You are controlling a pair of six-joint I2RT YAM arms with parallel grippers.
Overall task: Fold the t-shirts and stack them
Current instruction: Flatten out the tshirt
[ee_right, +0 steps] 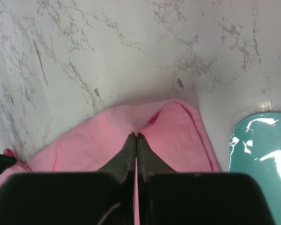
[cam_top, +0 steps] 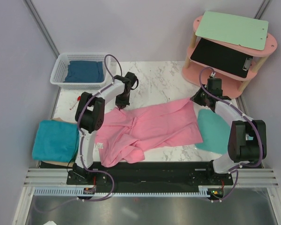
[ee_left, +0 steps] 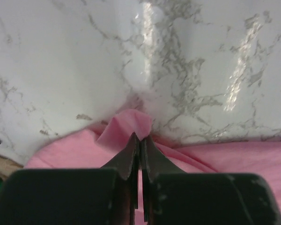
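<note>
A: Since both arms reach over the pink t-shirt (cam_top: 152,127), why hold it there?

B: The left gripper (ee_left: 139,139) and the right gripper (ee_right: 136,136) each pinch its upper edge, probably to stretch it flat for a fold. It lies mid-frame, with its long axis running left to right. I can't tell which end is the collar.

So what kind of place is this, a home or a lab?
Probably a robot lab cell, not a home: two arms bolted to a rail at the edge of the marble table, plain partition walls, and a pink t-shirt staged near a white basket.
</note>
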